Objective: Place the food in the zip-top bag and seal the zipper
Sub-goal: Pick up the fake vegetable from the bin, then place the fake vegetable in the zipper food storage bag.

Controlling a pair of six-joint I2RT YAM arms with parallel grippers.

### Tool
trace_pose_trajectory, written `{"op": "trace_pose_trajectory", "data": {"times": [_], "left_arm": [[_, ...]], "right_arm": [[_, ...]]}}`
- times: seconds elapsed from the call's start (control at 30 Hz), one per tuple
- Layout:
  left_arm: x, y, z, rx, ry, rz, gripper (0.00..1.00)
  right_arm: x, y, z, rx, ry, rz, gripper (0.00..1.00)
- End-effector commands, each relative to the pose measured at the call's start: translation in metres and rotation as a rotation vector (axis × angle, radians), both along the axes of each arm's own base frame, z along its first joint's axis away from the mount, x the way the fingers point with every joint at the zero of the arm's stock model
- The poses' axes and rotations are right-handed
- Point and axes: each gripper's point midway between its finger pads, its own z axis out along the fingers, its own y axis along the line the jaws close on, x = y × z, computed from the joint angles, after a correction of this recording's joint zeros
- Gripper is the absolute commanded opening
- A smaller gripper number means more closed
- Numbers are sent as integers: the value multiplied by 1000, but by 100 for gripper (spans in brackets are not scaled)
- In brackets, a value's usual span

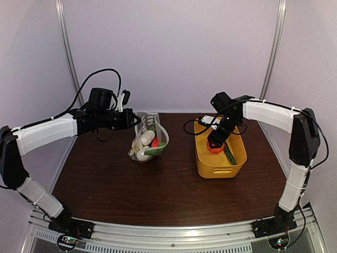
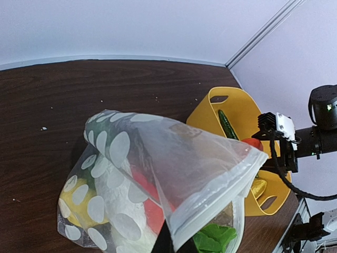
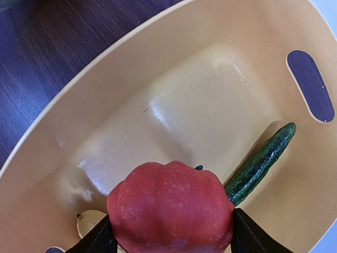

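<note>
The dotted clear zip-top bag (image 1: 149, 138) stands at centre-left with its mouth held up. It holds a white radish (image 1: 146, 138), leafy greens (image 2: 213, 237), a yellow piece (image 2: 71, 197) and a red piece (image 2: 150, 205). My left gripper (image 1: 134, 120) is shut on the bag's mouth edge at the pale zipper strip (image 2: 221, 195). My right gripper (image 3: 171, 237) is shut on a red ribbed vegetable (image 3: 171, 211) and holds it over the yellow basket (image 1: 210, 168). A green cucumber (image 3: 260, 163) and a yellowish piece (image 3: 89, 224) lie in the basket.
The brown table (image 1: 105, 184) is enclosed by pale walls at the back and sides. A metal rail runs along the near edge under both arm bases. The basket (image 2: 210, 113) stands to the right of the bag with a gap between them.
</note>
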Motion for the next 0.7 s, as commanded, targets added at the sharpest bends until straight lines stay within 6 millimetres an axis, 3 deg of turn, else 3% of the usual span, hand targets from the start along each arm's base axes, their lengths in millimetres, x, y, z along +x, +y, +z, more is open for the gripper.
{"op": "trace_pose_trajectory", "data": {"times": [0.0, 0.13, 0.33, 0.5, 0.67], "left_arm": [[4, -1, 2, -29, -13, -7, 0], [5, -2, -1, -36, -1, -17, 0], [6, -2, -2, -37, -3, -25, 0], [7, -4, 4, -53, -24, -49, 0], [6, -4, 11, -62, -52, -70, 0]], "right_arm": [[1, 4, 48, 79, -87, 9, 50], [-7, 10, 91, 165, -154, 45, 50], [-21, 35, 140, 335, -183, 141, 50], [-23, 55, 166, 400, -195, 188, 50], [-36, 90, 185, 437, -209, 291, 49]]}}
